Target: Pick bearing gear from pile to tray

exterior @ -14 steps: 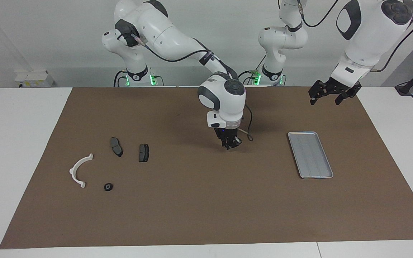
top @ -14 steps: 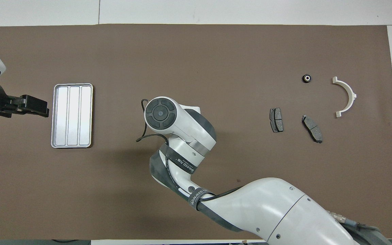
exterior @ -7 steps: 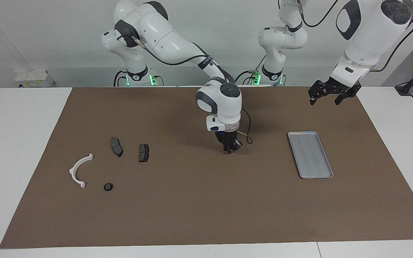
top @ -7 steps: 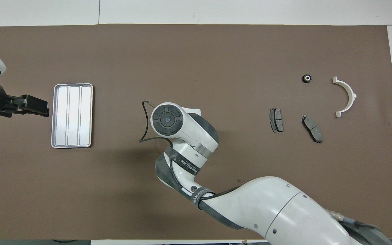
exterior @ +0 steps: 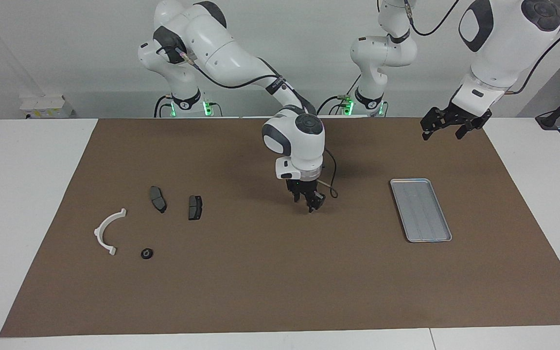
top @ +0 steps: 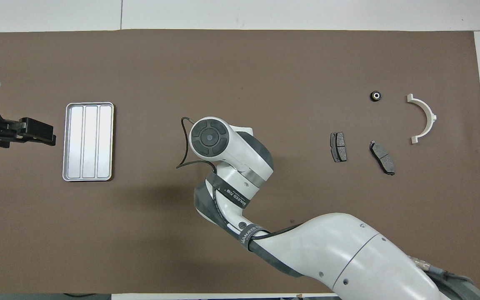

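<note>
The pile lies toward the right arm's end of the mat: a small black round bearing gear (exterior: 147, 253) (top: 375, 96), a white half-ring bracket (exterior: 98, 233) (top: 431, 116) and two dark grey brake pads (exterior: 158, 199) (exterior: 195, 207). The silver ribbed tray (exterior: 421, 209) (top: 89, 141) lies toward the left arm's end and holds nothing. My right gripper (exterior: 307, 204) hangs low over the bare middle of the mat, fingers apart and empty. In the overhead view its own wrist hides it. My left gripper (exterior: 442, 135) (top: 50, 135) is open and waits raised over the mat beside the tray.
A brown mat (exterior: 260, 282) covers most of the white table (exterior: 22, 194). A loose black cable (exterior: 331, 180) loops off the right wrist. The two brake pads also show in the overhead view (top: 338, 146) (top: 382, 157).
My right arm has shifted a little toward the pile's end and its wrist has turned. My left gripper has drawn slightly away from the tray. The parts have not moved.
</note>
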